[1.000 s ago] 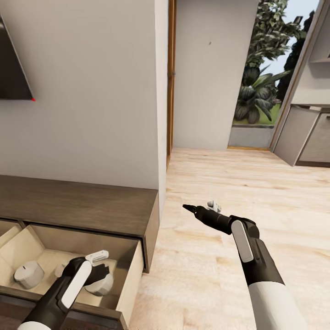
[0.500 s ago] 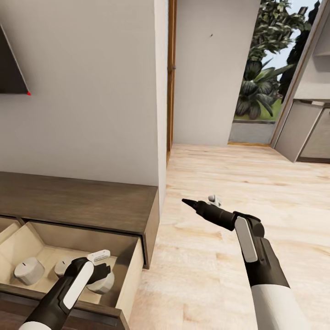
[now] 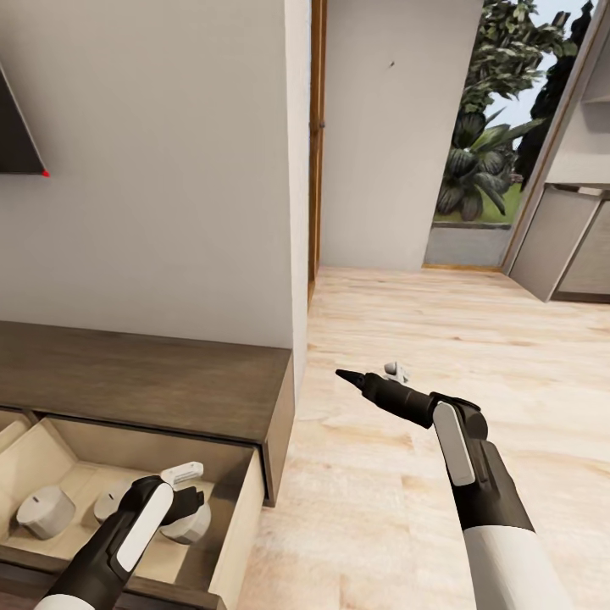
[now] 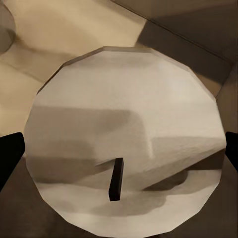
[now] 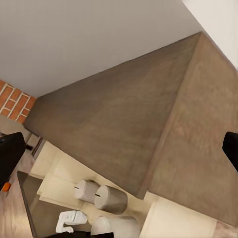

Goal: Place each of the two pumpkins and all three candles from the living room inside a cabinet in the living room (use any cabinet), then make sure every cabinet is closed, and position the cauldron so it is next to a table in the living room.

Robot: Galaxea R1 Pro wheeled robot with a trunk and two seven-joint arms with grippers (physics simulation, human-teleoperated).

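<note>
The dark brown cabinet (image 3: 152,381) has its right drawer (image 3: 241,508) pulled open, pale inside. Three cream candles stand in it: one (image 3: 40,512) at the left, one (image 3: 108,501) in the middle, and one (image 3: 190,527) by the right wall. My left gripper (image 3: 188,501) hangs open just over that last candle (image 4: 124,99), its fingertips (image 4: 10,158) wide at either side. My right gripper (image 3: 347,377) is open and empty above the floor, right of the cabinet. The right wrist view looks down on the cabinet top (image 5: 114,114) and all three candles (image 5: 85,191). Pumpkins, cauldron and table are out of view.
A white wall stands behind the cabinet, with a dark screen corner (image 3: 17,127) at the far left. A wooden door frame (image 3: 317,152) and a passage lie ahead. Light wood floor (image 3: 407,339) stretches right to grey kitchen units (image 3: 563,254) and a garden opening.
The whole picture has shifted a little, so the camera moved. Both arms hold nearly the same pose, and the left gripper stays over the rightmost candle.
</note>
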